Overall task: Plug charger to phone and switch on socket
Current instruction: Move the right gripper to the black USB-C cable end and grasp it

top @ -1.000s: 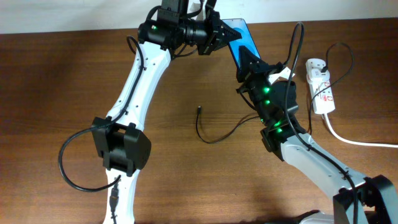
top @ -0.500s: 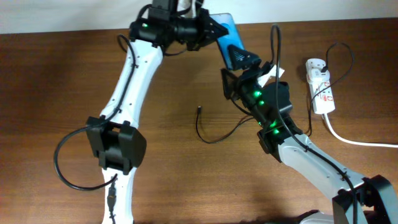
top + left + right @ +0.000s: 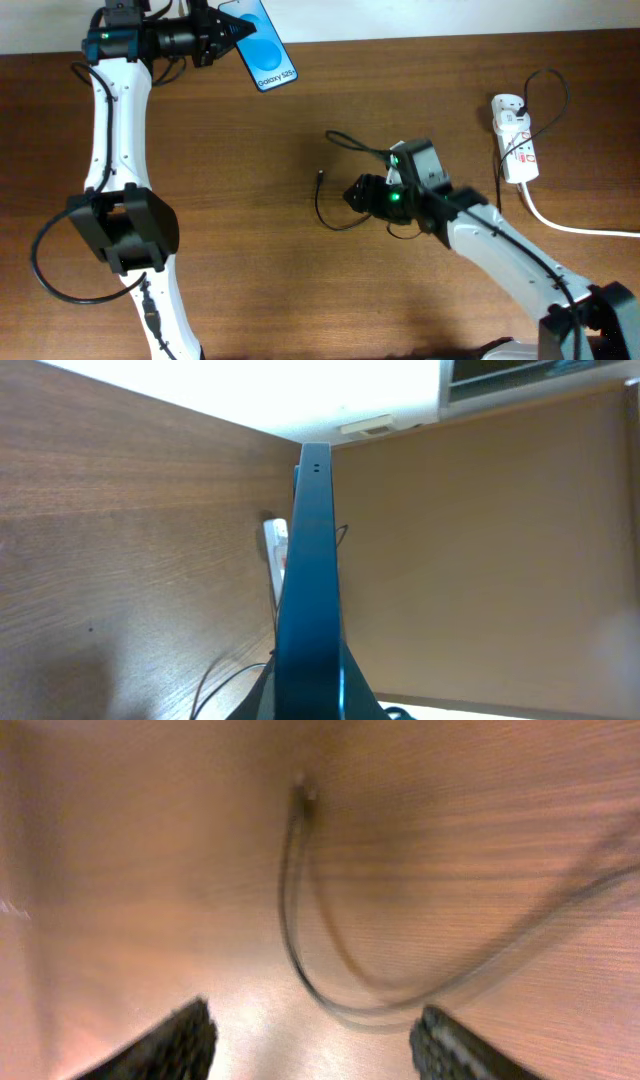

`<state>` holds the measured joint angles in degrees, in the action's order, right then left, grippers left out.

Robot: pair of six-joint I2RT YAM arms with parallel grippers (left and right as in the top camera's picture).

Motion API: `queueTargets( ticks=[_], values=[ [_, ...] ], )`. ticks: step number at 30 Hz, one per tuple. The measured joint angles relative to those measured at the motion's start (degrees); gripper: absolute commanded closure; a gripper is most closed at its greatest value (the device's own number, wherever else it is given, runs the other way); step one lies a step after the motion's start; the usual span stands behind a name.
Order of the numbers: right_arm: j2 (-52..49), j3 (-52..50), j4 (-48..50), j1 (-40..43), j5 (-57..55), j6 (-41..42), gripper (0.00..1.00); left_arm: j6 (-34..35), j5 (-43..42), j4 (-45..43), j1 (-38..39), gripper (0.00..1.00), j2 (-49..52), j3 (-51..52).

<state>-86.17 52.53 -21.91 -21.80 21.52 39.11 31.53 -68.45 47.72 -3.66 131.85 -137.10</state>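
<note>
The phone (image 3: pixel 260 45), blue screen up, hangs over the table's far edge, left of the middle, with my left gripper (image 3: pixel 215 38) shut on its end. The left wrist view shows it edge-on (image 3: pixel 310 560) between the jaws of that gripper (image 3: pixel 310 705). The charger's thin black cable (image 3: pixel 335 222) loops on the table, its plug tip (image 3: pixel 319 176) lying free. My right gripper (image 3: pixel 352 193) stands open just right of that tip. From the right wrist, the cable loop (image 3: pixel 300 955) and tip (image 3: pixel 303 792) lie ahead of the empty gripper (image 3: pixel 315 1017). The socket (image 3: pixel 515 140) lies at the far right.
A thick white cord (image 3: pixel 570 225) runs from the socket off the right edge. The white strip also shows behind the phone (image 3: pixel 277 555) in the left wrist view. The left arm (image 3: pixel 110 150) stretches along the table's left side.
The left arm has swung left, carrying the phone left along the far edge. The right gripper has come off the phone, opened, and dropped down towards the cable tip.
</note>
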Motion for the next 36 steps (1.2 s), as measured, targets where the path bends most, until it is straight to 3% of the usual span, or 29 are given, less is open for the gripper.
queueTargets(
  ticks=[2, 5, 7, 14, 23, 27, 34, 35, 36],
  values=[
    [-2.5, 12.9, -10.6, 0.0, -1.7, -5.2, 0.42, -0.5, -2.5, -0.2, -1.6, 1.00, 0.0, 0.0],
    [-12.1, 24.6, -13.7, -1.1, -2.5, -7.6, 0.59, -0.7, -6.0, -0.3, -5.4, 1.00, 0.0, 0.0],
    [-17.8, 25.1, -11.6, -3.0, -2.6, -5.4, 0.65, -0.7, -6.8, -0.3, -6.6, 1.00, 0.0, 0.0],
    [-30.9, 25.2, -3.6, -7.5, -3.3, -1.4, 0.65, -0.7, -7.7, -0.2, -8.7, 1.00, 0.0, 0.0],
    [-34.2, 25.7, 0.7, -7.5, -4.5, -1.3, 0.65, -0.7, -7.7, 1.4, -8.7, 1.00, 0.0, 0.0],
    [-34.8, 26.0, 2.0, -7.5, -4.5, -0.7, 0.75, -0.7, -7.7, 1.4, -8.7, 1.00, 0.0, 0.0],
    [-34.9, 26.0, 1.7, -7.5, -4.5, -0.5, 0.76, -0.7, -7.7, 1.4, -8.7, 1.00, 0.0, 0.0],
    [-34.9, 25.8, 1.8, -7.5, -4.5, -0.5, 0.92, -0.7, -7.9, 1.4, -8.7, 1.00, 0.0, 0.0],
    [-34.9, 25.8, 1.8, -7.5, -4.5, -0.6, 0.96, -0.7, -8.1, 1.4, -8.7, 1.00, 0.0, 0.0]
  ],
)
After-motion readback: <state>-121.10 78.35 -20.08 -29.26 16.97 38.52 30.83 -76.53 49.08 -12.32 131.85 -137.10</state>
